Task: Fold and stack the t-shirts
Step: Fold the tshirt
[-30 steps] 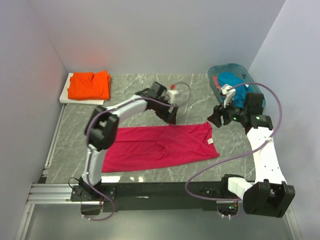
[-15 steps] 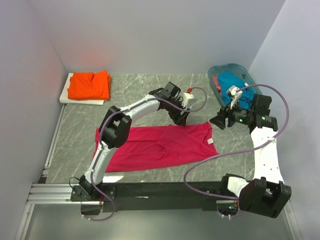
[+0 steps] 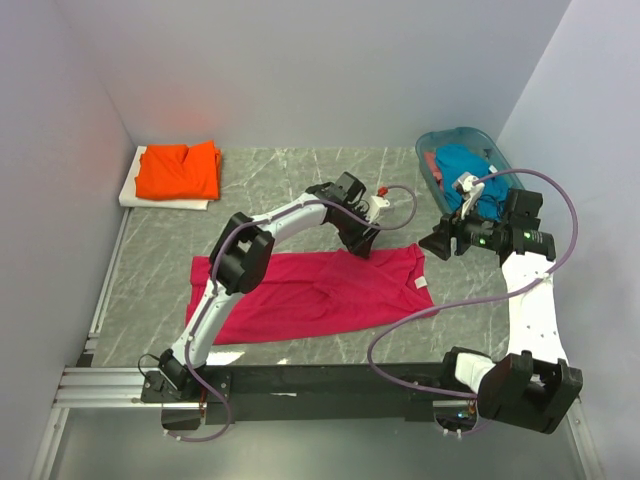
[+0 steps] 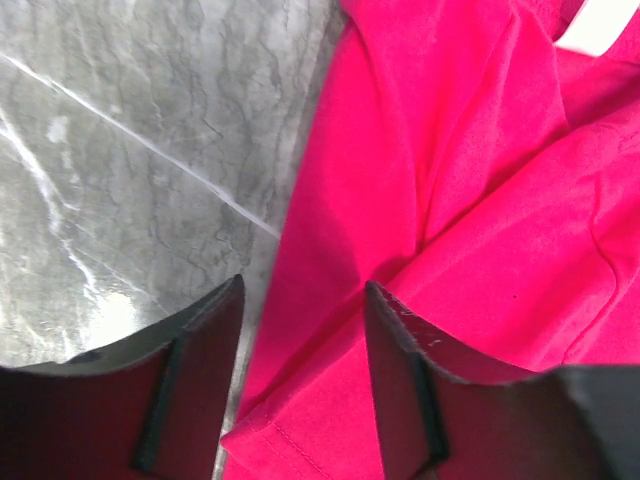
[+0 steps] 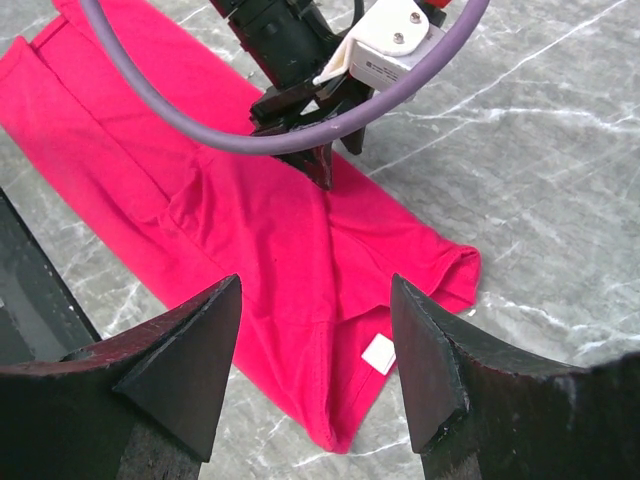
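Note:
A magenta-red t-shirt (image 3: 320,290) lies spread across the middle of the table, its white neck label (image 3: 421,284) at the right end. My left gripper (image 3: 362,245) is down at the shirt's far edge. In the left wrist view its jaws (image 4: 303,300) stand apart astride a hemmed fold of the red cloth (image 4: 480,200), open and not pinching it. My right gripper (image 3: 435,240) hovers open above the shirt's right end, the label (image 5: 379,353) showing between its fingers. An orange t-shirt (image 3: 180,170) lies folded at the back left. A teal-blue t-shirt (image 3: 465,165) sits in the basket.
The translucent teal basket (image 3: 440,140) stands at the back right, close behind my right arm. A white board (image 3: 130,190) lies under the orange shirt in the back left corner. Grey walls close the table on three sides. A purple cable (image 5: 150,90) loops near the left wrist.
My left gripper has moved right along the shirt's far edge and settled onto the cloth, its jaws narrowing. My right gripper has barely moved and stayed open.

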Robot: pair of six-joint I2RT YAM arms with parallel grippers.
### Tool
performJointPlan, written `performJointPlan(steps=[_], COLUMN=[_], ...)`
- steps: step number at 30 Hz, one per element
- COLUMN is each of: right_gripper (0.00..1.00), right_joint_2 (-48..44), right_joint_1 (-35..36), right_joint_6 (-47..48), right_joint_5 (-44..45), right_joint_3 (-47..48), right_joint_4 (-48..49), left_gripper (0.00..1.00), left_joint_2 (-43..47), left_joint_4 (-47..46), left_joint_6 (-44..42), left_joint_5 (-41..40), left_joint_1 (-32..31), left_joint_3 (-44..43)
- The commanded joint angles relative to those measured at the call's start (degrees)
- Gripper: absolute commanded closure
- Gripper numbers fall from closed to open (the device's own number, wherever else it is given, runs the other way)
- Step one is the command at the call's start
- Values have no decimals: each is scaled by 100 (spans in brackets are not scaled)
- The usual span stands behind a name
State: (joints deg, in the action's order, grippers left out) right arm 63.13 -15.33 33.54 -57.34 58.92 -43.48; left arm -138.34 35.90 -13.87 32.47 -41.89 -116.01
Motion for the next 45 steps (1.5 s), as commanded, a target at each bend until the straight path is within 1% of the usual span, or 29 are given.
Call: performJointPlan(steps=[1,6,8,10,11,13,14,17,20,21,23,24,26,27,29,30,32,33,34,35,36,37,38,41,43,44,45], right_gripper=[32,32,32,32,32,32,32,32,32,32,32,32,32,32,32,32,32,32,32,32,32,32,32,32,32,32,32], right_joint_2=[-3,-3,15,41,59,41,24,32,24,15,-11,-29,-64,-64,-64,-64,-73,-64,-64,-73,-73,-64,-56,-3,15,32,41], right_joint_1=[-57,-84,-75,-84,-84,-93,-93,-110,-128,-128,-137,-145,-154,-154,-163,-163,-163,-172,-172,-172,-172,-172,-172,-172,-163,-154,-128], right_joint_6=[83,82,91,126,127,127,118,126,144,144,127,109,100,100,109,118,135,127,127,127,118,118,126,144,153,170,275], right_joint_5=[-190,-207,-190,-198,-198,-198,-190,-190,-207,-199,-198,-190,-172,-172,-172,-181,-172,-155,-155,-155,-155,-155,-155,-146,-128,-146,-207], right_joint_3=[138,120,120,138,138,138,129,120,129,138,129,120,103,103,111,111,103,103,103,94,94,94,94,94,85,76,68], right_joint_4=[-73,-72,-81,-125,-116,-108,-108,-108,-143,-134,-125,-116,-81,-81,-99,-99,-99,-108,-99,-99,-90,-99,-108,-116,-143,-151,-212], left_gripper=[44,53,54,61,69,76,84,99,99,100,100,100,100,100,100,100,100,100,100,99,100,100,100,100,99,99,95], left_joint_2=[-96,-132,-79,-79,-87,-114,-149,-184,-184,-202,-245,-263,-298,-316,-403,-430,-457,-465,-465,-457,-457,-448,-430,-387,-334,-264,-211], left_joint_4=[154,330,347,304,304,321,312,286,58,-38,-380,-521,-977,-1145,-1330,-1497,-1656,-1796,-1832,-1832,-1832,-1806,-1762,-1595,-1621,-1691,-1735], left_joint_6=[-64,-55,-72,-28,-28,-2,24,77,279,506,796,1181,1656,2077,2448,2824,3239,3659,3863,4065,4355,4479,4594,4876,4911,4876,4806], left_joint_5=[75,190,181,146,120,119,102,49,-179,-345,-425,-443,-469,-530,-724,-829,-1162,-1242,-1330,-1653,-1743,-1901,-2181,-2603,-2667,-2571,-2361], left_joint_1=[-56,-91,-118,-118,-118,-118,-118,-118,-48,-4,215,329,672,786,1103,1217,1560,1674,1919,2026,2140,2324,2395,2659,2773,2800,2809], left_joint_3=[-221,-309,-300,-300,-343,-396,-431,-484,-502,-502,-572,-590,-616,-616,-712,-739,-739,-731,-704,-704,-704,-713,-722,-783,-722,-687,-643])
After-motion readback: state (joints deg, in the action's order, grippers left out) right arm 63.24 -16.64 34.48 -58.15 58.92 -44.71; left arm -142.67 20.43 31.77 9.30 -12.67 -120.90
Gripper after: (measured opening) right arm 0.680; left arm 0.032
